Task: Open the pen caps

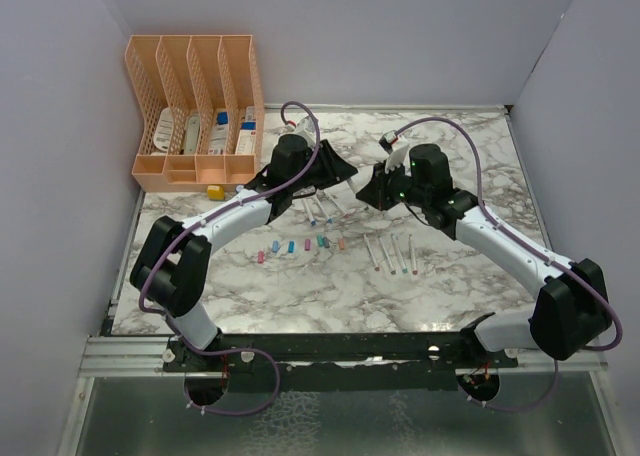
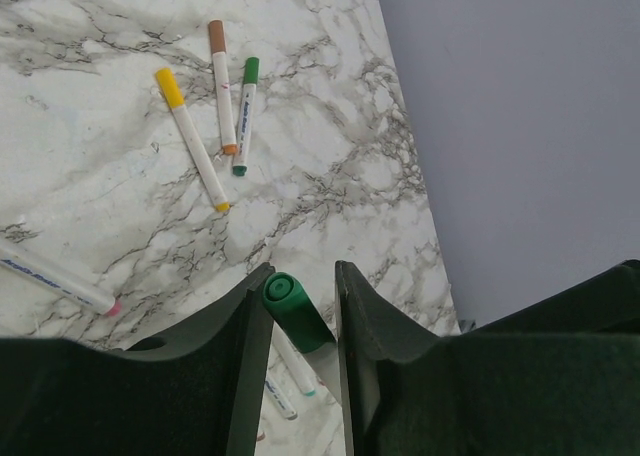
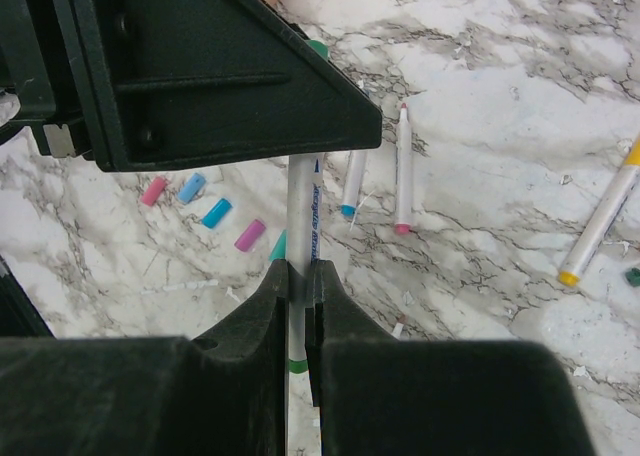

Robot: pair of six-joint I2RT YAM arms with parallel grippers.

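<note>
Green cap (image 2: 290, 311) on white pen (image 3: 302, 216) held aloft, loose caps (image 3: 217, 212) in a row, three capped pens (image 2: 222, 96) lying together

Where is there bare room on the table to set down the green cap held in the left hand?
Bare marble: the near strip between the cap row and the table edge, and the far right corner behind the right arm. Crowded: the middle, around the caps and pens.
</note>
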